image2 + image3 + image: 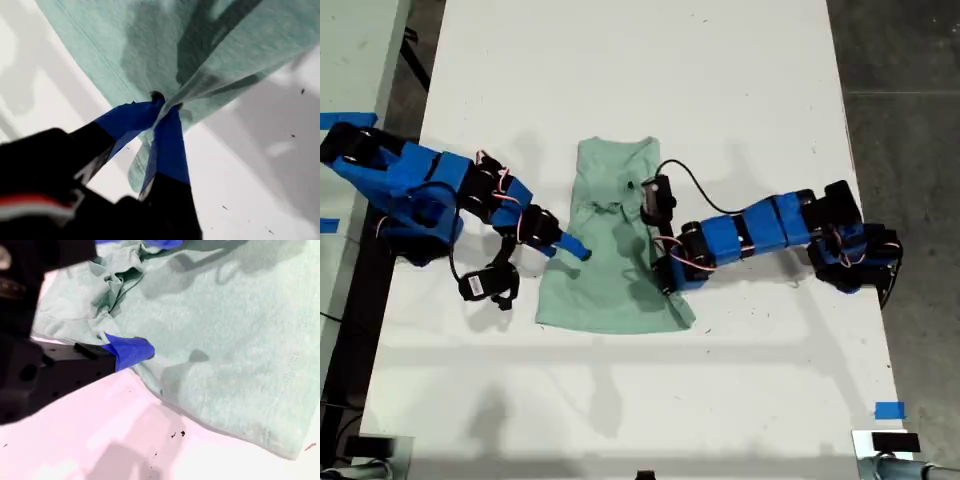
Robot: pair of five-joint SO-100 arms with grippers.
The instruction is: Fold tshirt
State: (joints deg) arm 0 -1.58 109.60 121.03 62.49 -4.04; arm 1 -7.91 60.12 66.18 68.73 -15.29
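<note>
Two blue arms meet at the tshirt (610,285), which lies partly folded mid-table (620,80), collar toward the exterior view's top, with bare white surface open on every side. My first gripper (667,275), reaching in from the exterior view's right with its arm low and stretched out, is pinched tight on a raised fold of cloth (162,102). My second gripper (578,250) reaches from the exterior view's left to the opposite edge (131,351); its grip cannot be judged.
</note>
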